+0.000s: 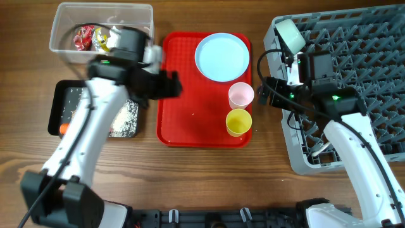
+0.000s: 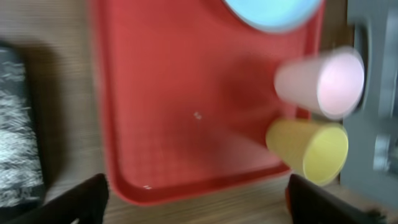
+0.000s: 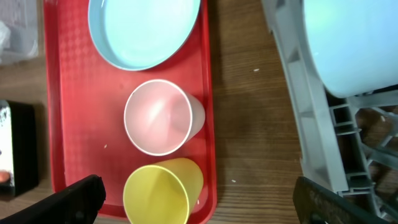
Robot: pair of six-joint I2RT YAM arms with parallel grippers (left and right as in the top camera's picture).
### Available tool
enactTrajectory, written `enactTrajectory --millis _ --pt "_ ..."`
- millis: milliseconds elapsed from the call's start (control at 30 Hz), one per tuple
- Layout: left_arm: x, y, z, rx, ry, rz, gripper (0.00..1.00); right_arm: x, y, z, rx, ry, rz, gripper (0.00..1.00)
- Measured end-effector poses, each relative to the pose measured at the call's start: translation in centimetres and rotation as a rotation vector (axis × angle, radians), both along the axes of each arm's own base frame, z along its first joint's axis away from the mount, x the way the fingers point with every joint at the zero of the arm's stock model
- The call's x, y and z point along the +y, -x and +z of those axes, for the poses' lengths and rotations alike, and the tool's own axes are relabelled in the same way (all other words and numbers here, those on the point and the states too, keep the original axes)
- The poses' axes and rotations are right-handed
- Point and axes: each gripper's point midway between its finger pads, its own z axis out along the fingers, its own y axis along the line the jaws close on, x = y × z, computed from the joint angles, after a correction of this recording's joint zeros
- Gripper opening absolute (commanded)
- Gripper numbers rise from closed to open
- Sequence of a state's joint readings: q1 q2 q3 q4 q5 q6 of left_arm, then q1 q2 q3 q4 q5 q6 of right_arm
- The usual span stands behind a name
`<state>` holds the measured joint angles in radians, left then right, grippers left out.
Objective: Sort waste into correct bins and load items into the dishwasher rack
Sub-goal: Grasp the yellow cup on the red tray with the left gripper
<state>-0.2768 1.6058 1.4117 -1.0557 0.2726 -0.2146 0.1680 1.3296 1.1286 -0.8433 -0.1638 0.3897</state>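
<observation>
The right claw [image 3: 199, 194] fills the bottom of its wrist view. Its two dark fingers [image 3: 74, 200] are spread wide with nothing between them, and it hangs over the strip of wooden surface [image 3: 249, 124] between the red tray [image 3: 68, 93] and the rack [image 3: 305, 130]. The left claw [image 2: 198, 190] is also spread and empty, above the tray's left part; its view is blurred.

The sorting looks done: wrappers [image 1: 85, 38] lie in the clear tub [image 1: 63, 12], and rice [image 1: 126, 117] and the carrot [image 1: 63, 130] lie in the black tray [image 1: 60, 95]. The step in hand is therefore loading. One bowl [image 1: 290, 33] stands on edge at the rack's far left corner. The light blue plate [image 1: 221, 56], the pink cup [image 1: 241, 95] and the yellow cup [image 1: 238, 121] sit mouth-up on the tray's right side.

The pink cup is nearest the right claw, but the yellow cup is the likely next pick, by the left claw. The claw would have to swing right over the tray, come down, and close across the cup's wall.

Finger room is tight, because the pink cup stands just beside the yellow one. The left arm, over the same tray, could cross the right arm's path.
</observation>
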Motion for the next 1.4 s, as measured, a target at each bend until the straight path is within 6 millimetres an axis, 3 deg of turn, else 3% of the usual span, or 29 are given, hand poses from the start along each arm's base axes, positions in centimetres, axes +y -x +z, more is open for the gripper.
enactTrajectory --millis 233,467,767,867,933,1033,1200,1400 --pt "-7.4 3.6 -3.2 0.078 -0.027 -0.250 0.69 -1.7 -0.3 -0.1 0.005 0.000 -0.053 1.00" --pt "-12.2 5.6 -6.6 0.129 -0.043 -0.346 0.59 -1.7 0.0 -0.2 0.019 0.002 -0.054 1.00" --pt "-14.6 5.0 -8.1 0.111 -0.020 -0.321 0.53 -2.1 0.3 -0.4 0.032 0.018 -0.062 1.00" --pt "-15.2 4.8 -8.6 0.107 -0.014 -0.314 0.45 -2.1 0.3 -0.5 0.033 0.022 -0.064 1.00" --pt "-15.4 4.7 -8.9 0.109 -0.014 -0.306 0.33 -2.2 0.3 -0.5 0.033 0.025 -0.066 1.00" --pt "-15.6 4.7 -9.7 0.120 -0.021 -0.299 0.04 -2.3 0.4 -0.5 0.037 0.029 -0.067 1.00" --pt "-15.6 4.8 -11.1 0.146 -0.043 -0.295 0.04 -2.3 0.7 -0.7 0.054 0.034 -0.068 1.00" --pt "-15.1 4.8 -10.6 0.148 -0.048 -0.284 0.04 -2.4 1.2 -1.0 0.075 0.037 -0.067 1.00"
